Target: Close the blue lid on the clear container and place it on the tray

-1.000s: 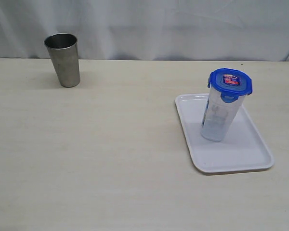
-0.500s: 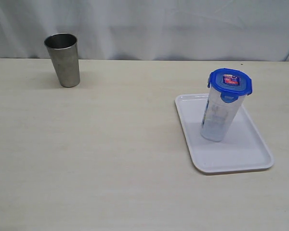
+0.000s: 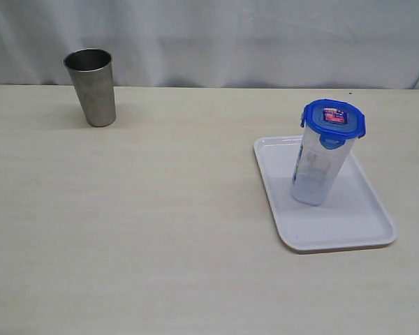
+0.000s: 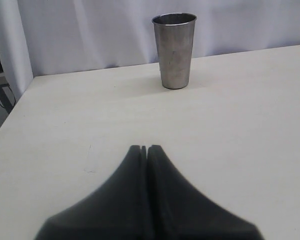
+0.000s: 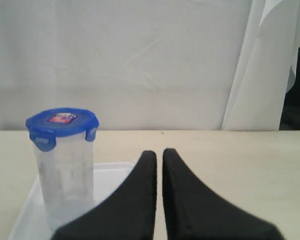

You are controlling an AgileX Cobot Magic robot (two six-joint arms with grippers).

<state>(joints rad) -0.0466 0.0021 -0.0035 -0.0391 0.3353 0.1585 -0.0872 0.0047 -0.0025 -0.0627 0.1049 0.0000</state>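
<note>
The clear container [image 3: 317, 167] stands upright on the white tray [image 3: 363, 223], right of the table's middle, with the blue lid [image 3: 334, 118] sitting on its top. The right wrist view shows the same container [image 5: 65, 177], lid [image 5: 62, 121] and a part of the tray [image 5: 112, 175]. My right gripper [image 5: 159, 152] is shut and empty, well back from the container. Over bare table, my left gripper [image 4: 146, 148] is shut too, with nothing in it. Neither gripper shows in the exterior view.
A grey steel cup [image 3: 91, 86] stands at the table's far left near the back edge; the left wrist view shows this cup [image 4: 174, 50] ahead of the jaws. A white curtain hangs behind the table.
</note>
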